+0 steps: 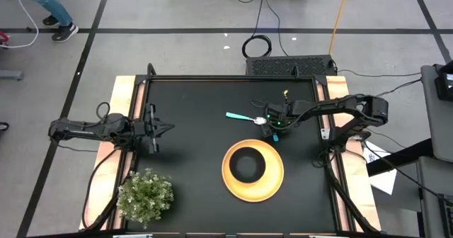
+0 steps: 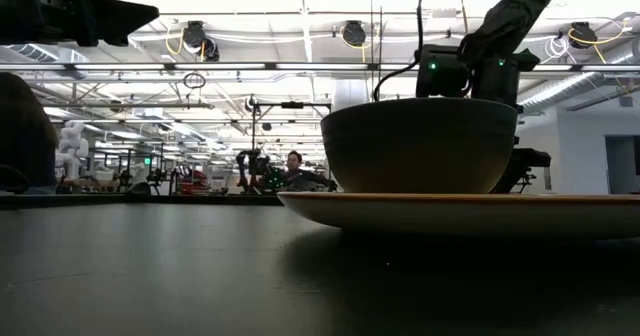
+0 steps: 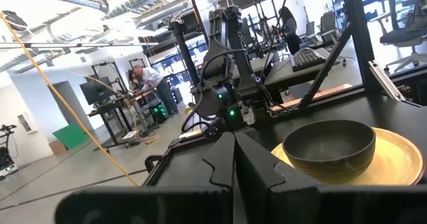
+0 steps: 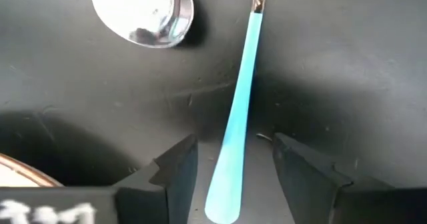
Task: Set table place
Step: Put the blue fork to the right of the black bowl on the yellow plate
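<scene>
A black bowl [image 1: 247, 166] stands in a round yellow plate [image 1: 272, 185] on the black table [image 1: 191, 103]. A teal-handled spoon [image 1: 244, 117] lies flat beyond the plate, and its metal bowl [image 4: 142, 11] shows in the right wrist view. Beside it a second teal handle [image 4: 237, 117] lies flat on the table, its head out of frame. My right gripper [image 4: 235, 144] points steeply down over that handle's free end. It is open, one finger on each side and apart from the handle. My left gripper [image 1: 164, 128] waits shut at the table's left side.
A bushy green potted plant [image 1: 145, 195] stands at the near left corner. Light wooden strips [image 1: 124, 103] run along the table's left and right sides. Bare black top lies between my left gripper and the plate. People and desks show in the room beyond the table.
</scene>
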Controlling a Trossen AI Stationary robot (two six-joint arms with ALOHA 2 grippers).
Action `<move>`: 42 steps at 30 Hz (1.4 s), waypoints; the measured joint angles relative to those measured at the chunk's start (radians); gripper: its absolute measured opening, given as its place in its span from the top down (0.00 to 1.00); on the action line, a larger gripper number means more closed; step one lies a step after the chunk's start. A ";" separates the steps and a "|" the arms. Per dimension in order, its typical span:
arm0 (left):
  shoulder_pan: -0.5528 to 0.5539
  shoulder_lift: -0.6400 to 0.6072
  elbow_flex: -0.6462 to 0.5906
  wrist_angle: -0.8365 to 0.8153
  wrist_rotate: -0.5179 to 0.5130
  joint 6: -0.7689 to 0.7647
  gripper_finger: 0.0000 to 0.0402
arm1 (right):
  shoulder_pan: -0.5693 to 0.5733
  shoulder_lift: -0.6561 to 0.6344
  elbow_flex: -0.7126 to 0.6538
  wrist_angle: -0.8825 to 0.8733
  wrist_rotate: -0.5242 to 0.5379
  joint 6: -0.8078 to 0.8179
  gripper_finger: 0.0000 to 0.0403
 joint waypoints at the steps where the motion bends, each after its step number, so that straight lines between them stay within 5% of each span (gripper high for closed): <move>1: 0.000 0.000 0.000 0.001 0.000 0.000 0.95 | 0.000 0.000 0.000 0.001 0.001 0.000 0.54; 36: 0.000 0.000 0.000 0.002 0.008 0.003 0.95 | 0.003 0.165 0.095 -0.167 0.018 -0.053 0.62; 42: 0.000 0.000 0.000 0.002 0.008 0.002 0.95 | 0.003 0.166 0.095 -0.167 0.024 -0.055 0.70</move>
